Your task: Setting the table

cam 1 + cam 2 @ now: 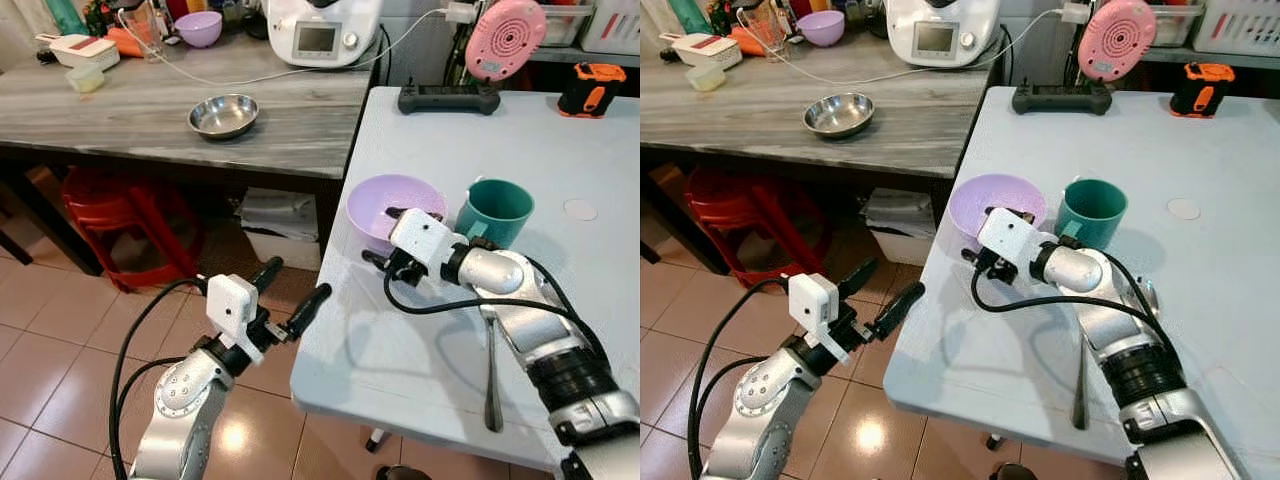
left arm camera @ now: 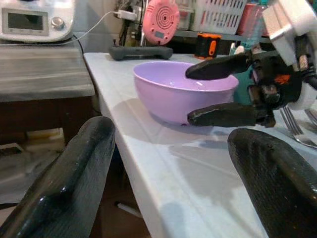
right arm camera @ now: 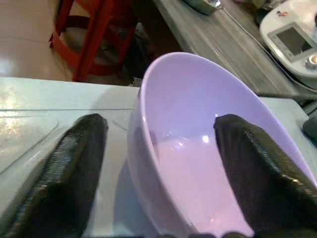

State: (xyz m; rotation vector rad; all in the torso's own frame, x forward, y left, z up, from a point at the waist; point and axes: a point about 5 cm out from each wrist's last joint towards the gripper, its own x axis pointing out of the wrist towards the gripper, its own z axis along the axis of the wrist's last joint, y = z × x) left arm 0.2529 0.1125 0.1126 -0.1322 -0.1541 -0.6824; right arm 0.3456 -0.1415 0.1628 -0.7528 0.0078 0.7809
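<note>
- the pale blue table (image 1: pixel 560 180) fills the right half of the left eye view; its right side runs out of frame and its lower edge is mostly in view.
- the grey wooden counter (image 1: pixel 130 110) takes the upper left, its far end cropped; a red stool (image 1: pixel 125 215) sits under it in shadow.
- a white kitchen machine (image 1: pixel 320 30) stands at top centre, its upper part cut off.
- the right arm (image 1: pixel 540 330) comes in from the lower right and partly covers a fork (image 1: pixel 491 380) lying on the table.
- the lilac bowl (image 1: pixel 385 205) sits at centre frame near the table's left edge; its near rim is hidden behind the right wrist.
- a teal cup (image 1: pixel 496 210) stands just right of the bowl, its lower part hidden by the arm.
- a steel bowl (image 1: pixel 222 115) rests on the counter, upper left of centre.
- the right gripper (image 2: pixel 223 91) has its fingers spread, one over the bowl's rim inside, one outside by the wall; whether they touch it is hard to tell.
- the left gripper (image 1: pixel 290 295) hangs at lower centre off the table's edge, fingers spread and empty.
- fork tines (image 2: pixel 292 121) show blurred at the right edge of the left wrist view.
</note>
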